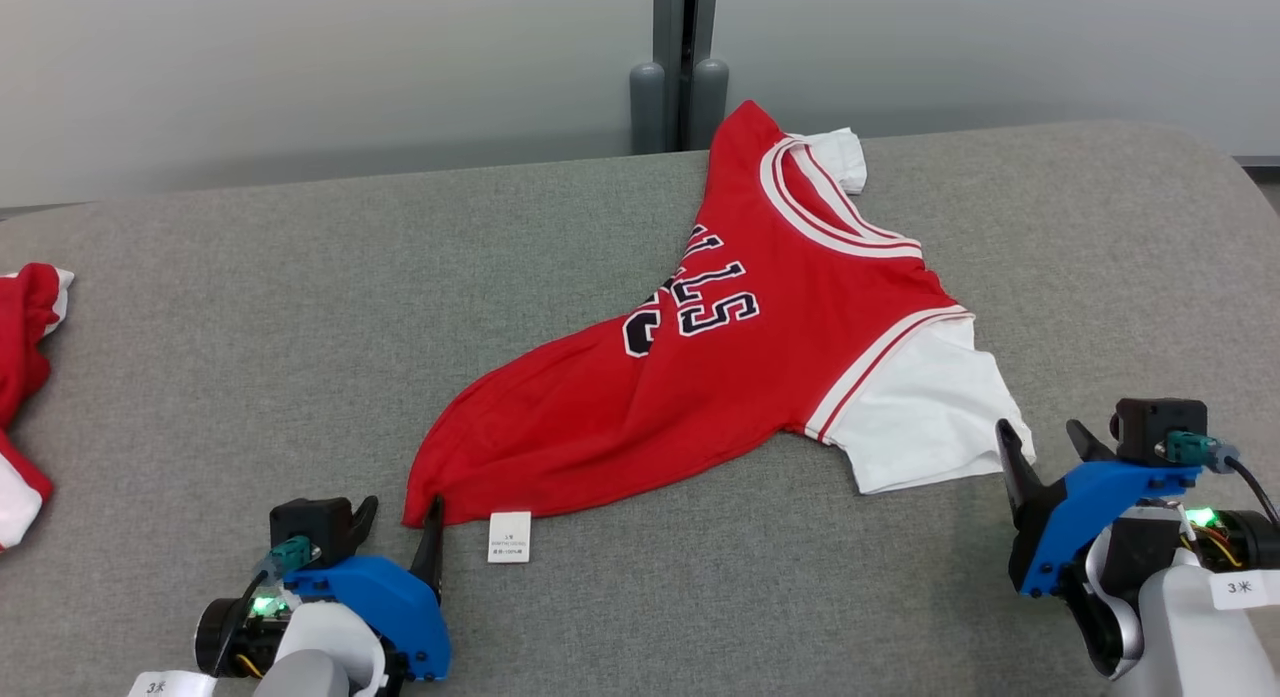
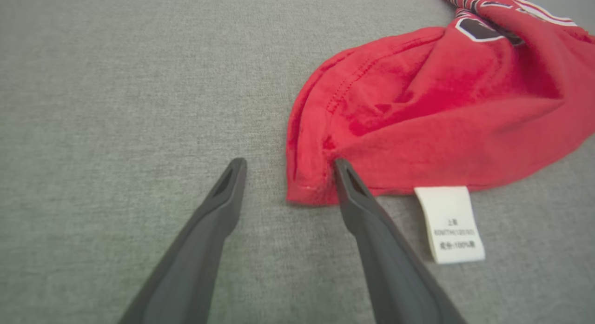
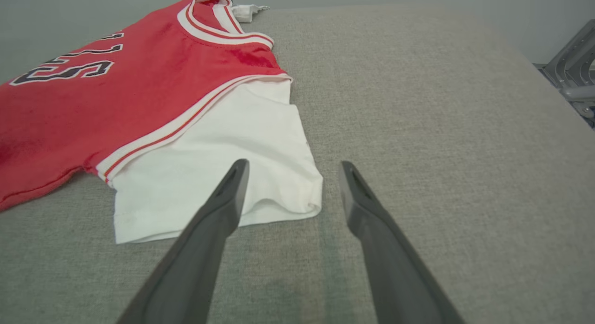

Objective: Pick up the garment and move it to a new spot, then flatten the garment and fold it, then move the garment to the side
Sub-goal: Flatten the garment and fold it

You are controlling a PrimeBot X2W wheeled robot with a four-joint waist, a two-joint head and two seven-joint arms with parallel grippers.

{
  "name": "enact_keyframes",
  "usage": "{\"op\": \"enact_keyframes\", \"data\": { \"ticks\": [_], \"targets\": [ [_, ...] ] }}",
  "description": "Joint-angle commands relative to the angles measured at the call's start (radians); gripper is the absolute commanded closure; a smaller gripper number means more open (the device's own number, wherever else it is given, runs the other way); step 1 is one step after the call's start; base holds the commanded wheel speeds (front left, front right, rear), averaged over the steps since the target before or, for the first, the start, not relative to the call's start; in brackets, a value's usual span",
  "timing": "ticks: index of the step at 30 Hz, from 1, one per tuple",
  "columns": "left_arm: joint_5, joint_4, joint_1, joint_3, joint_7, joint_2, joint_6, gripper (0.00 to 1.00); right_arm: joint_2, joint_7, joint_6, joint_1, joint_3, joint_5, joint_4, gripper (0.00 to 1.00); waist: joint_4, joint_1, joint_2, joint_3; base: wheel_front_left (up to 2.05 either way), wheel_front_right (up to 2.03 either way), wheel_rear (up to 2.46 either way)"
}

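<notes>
Left gripper (image 1: 403, 503), fingers spread and empty, touches the garment (image 1: 760, 357) lower left; right gripper (image 1: 1040, 427), equally spread, sits beside it lower right.

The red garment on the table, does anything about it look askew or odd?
Yes. The garment lies skewed and creased, its hem bunched into a point by the left hand, with the white label sticking out.
</notes>
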Motion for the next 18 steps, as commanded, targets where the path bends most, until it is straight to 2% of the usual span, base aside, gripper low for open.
{"op": "enact_keyframes", "data": {
  "ticks": [1, 8, 10, 18],
  "targets": [
    [-0.002, 0.012, -0.024, 0.006, -0.003, -0.003, 0.006, 0.0, -0.003, -0.002, 0.0, -0.02, 0.002, -0.004, 0.016, 0.0, 0.0, -0.0002, 0.0, 0.006, 0.0, 0.0, 0.0],
    [-0.008, 0.101, -0.071, -0.019, 0.005, -0.008, -0.009, 0.0, 0.001, -0.023, 0.0, -0.072, 0.005, -0.009, 0.125, 0.0, -0.001, -0.0002, 0.0, 0.039, 0.0, 0.0, 0.0],
    [-0.003, 0.123, -0.078, -0.036, 0.007, -0.008, -0.018, 1.0, 0.003, -0.029, 0.0, -0.079, 0.0, -0.014, 0.146, 0.0, -0.002, -0.0002, 0.0, 0.045, 0.0, 0.0, 0.0],
    [-0.028, 0.182, -0.081, -0.048, -0.014, -0.005, -0.026, 1.0, 0.007, -0.06, 0.0, -0.109, -0.086, -0.056, 0.199, 0.0, -0.003, -0.0002, 0.0, 0.06, 0.0, 0.0, 0.0]
  ]
}}
